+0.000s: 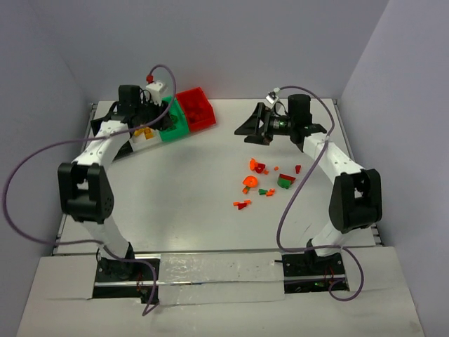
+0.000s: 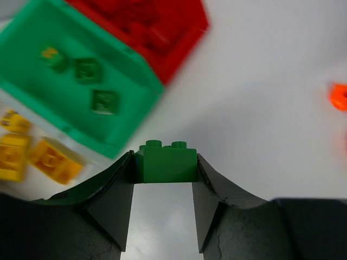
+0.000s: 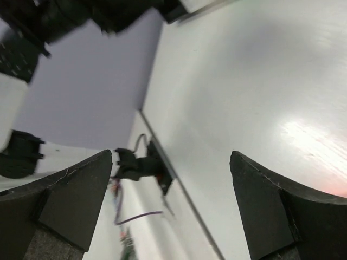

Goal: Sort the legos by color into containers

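My left gripper (image 2: 165, 162) is shut on a green lego brick (image 2: 165, 161), studs up, held just off the near corner of the green container (image 2: 87, 135). That container holds three green pieces. Beside it stand the red container (image 2: 179, 59) and a white one with yellow legos (image 2: 49, 160). From above, the left gripper (image 1: 160, 116) hovers at the green container (image 1: 179, 131), next to the red (image 1: 203, 121) and white (image 1: 144, 143) ones. My right gripper (image 1: 254, 130) is open and empty, raised over the far middle of the table. Its wrist view shows bare table and the table's edge between the fingers (image 3: 76, 200).
Several loose red, orange and green legos (image 1: 263, 179) lie scattered right of centre, in front of the right arm. One orange piece (image 2: 339, 96) shows at the right edge of the left wrist view. Walls close the table at the back and both sides.
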Robot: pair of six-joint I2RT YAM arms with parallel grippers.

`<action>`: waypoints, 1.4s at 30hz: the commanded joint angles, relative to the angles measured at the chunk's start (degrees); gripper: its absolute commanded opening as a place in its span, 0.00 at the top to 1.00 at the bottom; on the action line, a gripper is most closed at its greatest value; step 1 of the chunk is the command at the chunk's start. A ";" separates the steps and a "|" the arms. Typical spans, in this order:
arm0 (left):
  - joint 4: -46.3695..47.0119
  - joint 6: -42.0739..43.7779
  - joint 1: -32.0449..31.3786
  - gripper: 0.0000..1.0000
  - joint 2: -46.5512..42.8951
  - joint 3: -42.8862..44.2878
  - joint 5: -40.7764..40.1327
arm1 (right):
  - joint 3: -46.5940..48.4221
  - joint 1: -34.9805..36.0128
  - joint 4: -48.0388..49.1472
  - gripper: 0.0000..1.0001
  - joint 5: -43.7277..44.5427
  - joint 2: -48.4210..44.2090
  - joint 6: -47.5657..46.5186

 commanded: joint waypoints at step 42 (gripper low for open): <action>-20.11 8.32 0.38 0.26 2.35 14.53 18.00 | -8.20 -4.09 -39.21 0.32 44.36 -8.67 -94.06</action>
